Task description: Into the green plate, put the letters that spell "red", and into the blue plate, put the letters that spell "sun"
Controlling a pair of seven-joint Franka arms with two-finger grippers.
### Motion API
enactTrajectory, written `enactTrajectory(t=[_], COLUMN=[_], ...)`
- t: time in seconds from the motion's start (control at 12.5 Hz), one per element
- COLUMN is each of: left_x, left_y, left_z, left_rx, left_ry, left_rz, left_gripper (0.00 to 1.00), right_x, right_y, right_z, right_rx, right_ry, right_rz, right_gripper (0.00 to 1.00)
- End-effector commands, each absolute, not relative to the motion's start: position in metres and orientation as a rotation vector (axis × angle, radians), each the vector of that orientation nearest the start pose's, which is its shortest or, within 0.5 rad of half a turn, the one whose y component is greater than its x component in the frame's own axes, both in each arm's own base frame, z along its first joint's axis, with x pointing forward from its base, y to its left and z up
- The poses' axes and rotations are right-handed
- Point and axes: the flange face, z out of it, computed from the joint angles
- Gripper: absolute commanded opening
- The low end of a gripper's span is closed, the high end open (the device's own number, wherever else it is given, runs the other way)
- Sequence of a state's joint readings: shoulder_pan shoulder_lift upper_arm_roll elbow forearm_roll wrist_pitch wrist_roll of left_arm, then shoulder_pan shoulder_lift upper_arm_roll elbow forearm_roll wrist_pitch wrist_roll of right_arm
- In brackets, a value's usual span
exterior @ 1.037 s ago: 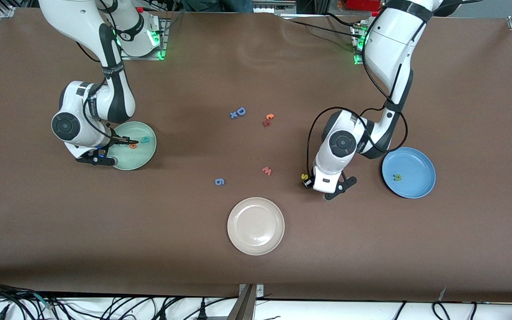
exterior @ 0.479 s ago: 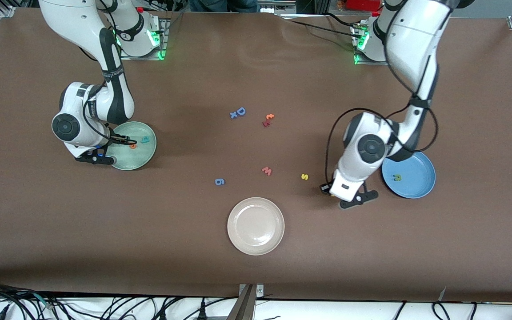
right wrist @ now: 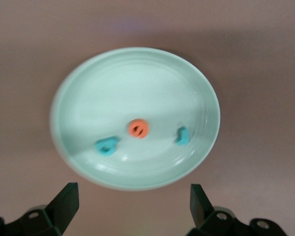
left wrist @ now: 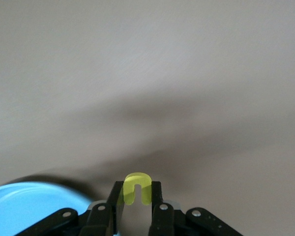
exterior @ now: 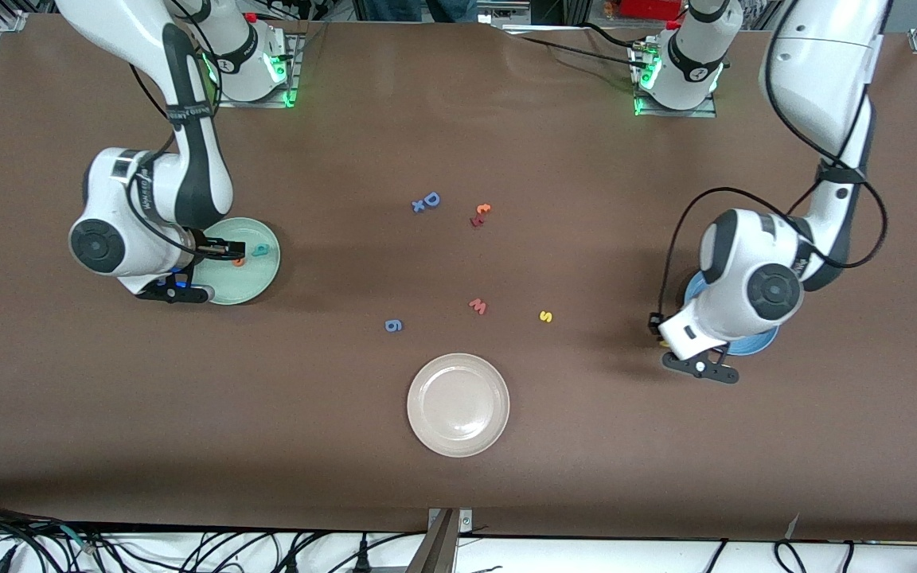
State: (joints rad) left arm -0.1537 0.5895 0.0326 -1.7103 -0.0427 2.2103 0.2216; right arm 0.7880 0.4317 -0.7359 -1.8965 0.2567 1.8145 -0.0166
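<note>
Front view: my left gripper (exterior: 664, 337) hangs just at the rim of the blue plate (exterior: 753, 347), on the side toward the table's middle, and my own wrist covers most of that plate. The plate therefore lies from my fingers toward the left arm's end of the table, and that short sideways shift is what I judge the coming move turns on. The yellow "s" (exterior: 545, 317) lies alone on the table, well apart from this gripper toward the middle, near the red "w" (exterior: 478, 305); my left arm is the nearer one to it. I cannot see the dark green "n". My right gripper (exterior: 216, 253) hovers over the green plate (exterior: 261, 280).

Left wrist view: my left fingers are closed on the yellow "u" (left wrist: 137, 187), which stands upright between them, arch away from the wrist, legs down into the grip. The blue plate's rim shows just beside the fingers, not under them.

Right wrist view: my right fingers (right wrist: 65, 203) are spread wide and empty. Beneath them, in the green plate, lie the teal "r" (right wrist: 182, 136), the orange "e" (right wrist: 138, 128) and the teal "d" (right wrist: 107, 146), so "red" looks done.
</note>
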Motion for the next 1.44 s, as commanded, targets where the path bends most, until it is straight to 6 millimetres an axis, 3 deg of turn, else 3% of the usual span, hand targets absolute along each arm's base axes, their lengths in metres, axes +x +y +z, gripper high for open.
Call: enactTrajectory(t=[0.0,0.16,0.4,0.64,0.72,0.8,0.88,1.04,1.2,1.36], left_x=[0.648,0.643,0.639,0.637,0.638,0.638,0.638,0.639,0.641,0.639], left_y=[-0.034,-0.008,0.019,0.048,0.054,0.055,0.055,0.032,-0.030,-0.085], left_z=[0.236,0.228,0.216,0.205,0.204,0.202,0.204,0.204,0.205,0.208], left_rx=[-3.082,-3.063,-3.016,-2.973,-2.968,-2.969,-2.974,-3.005,-3.119,-3.161], left_ry=[0.731,0.855,1.022,1.145,1.166,1.164,1.163,1.159,1.082,0.863], left_rz=[0.227,0.301,0.344,0.355,0.344,0.344,0.339,0.322,0.278,0.299], left_gripper=[0.01,0.00,0.00,0.03,0.12,0.80,1.00,1.00,1.00,1.00], right_x=[0.592,0.601,0.606,0.591,0.591,0.589,0.587,0.587,0.579,0.553], right_y=[0.088,0.098,0.092,0.085,0.078,0.078,0.079,0.073,0.053,0.031], right_z=[0.362,0.406,0.472,0.526,0.530,0.533,0.534,0.537,0.537,0.529], right_rx=[-3.118,-3.121,-3.115,-3.073,-3.055,-3.078,-3.124,-3.155,-3.153,-3.138], right_ry=[0.060,0.023,0.005,-0.023,-0.026,-0.061,-0.102,-0.152,-0.143,-0.111], right_rz=[0.619,0.620,0.590,0.489,0.484,0.486,0.491,0.475,0.409,0.304], right_gripper=[1.00,1.00,1.00,1.00,1.00,1.00,1.00,1.00,1.00,1.00])
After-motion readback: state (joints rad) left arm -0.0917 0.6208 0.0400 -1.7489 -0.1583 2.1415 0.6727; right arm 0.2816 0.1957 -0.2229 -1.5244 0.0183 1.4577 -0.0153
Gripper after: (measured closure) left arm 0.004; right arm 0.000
